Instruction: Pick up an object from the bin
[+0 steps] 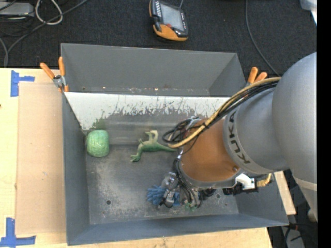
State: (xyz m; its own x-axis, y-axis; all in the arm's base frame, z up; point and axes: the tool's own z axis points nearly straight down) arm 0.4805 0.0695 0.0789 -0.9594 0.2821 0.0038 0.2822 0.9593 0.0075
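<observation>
Gripper point(173, 194) low at front of bin point(75, 190), just beside blue fuzzy thing point(154, 194). Open or closed: we cannot tell. Green lizard point(147, 146) and green ball point(98, 142) lie further back. We suggest centring on blue fuzzy thing, gripping firmly, lifting straight up.

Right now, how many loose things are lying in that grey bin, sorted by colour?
Green: 2, a soft green lump at the left and a green lizard toy in the middle
Blue: 1, a blue fuzzy tuft near the front
Total: 3 in plain sight; the arm may hide more.
</observation>
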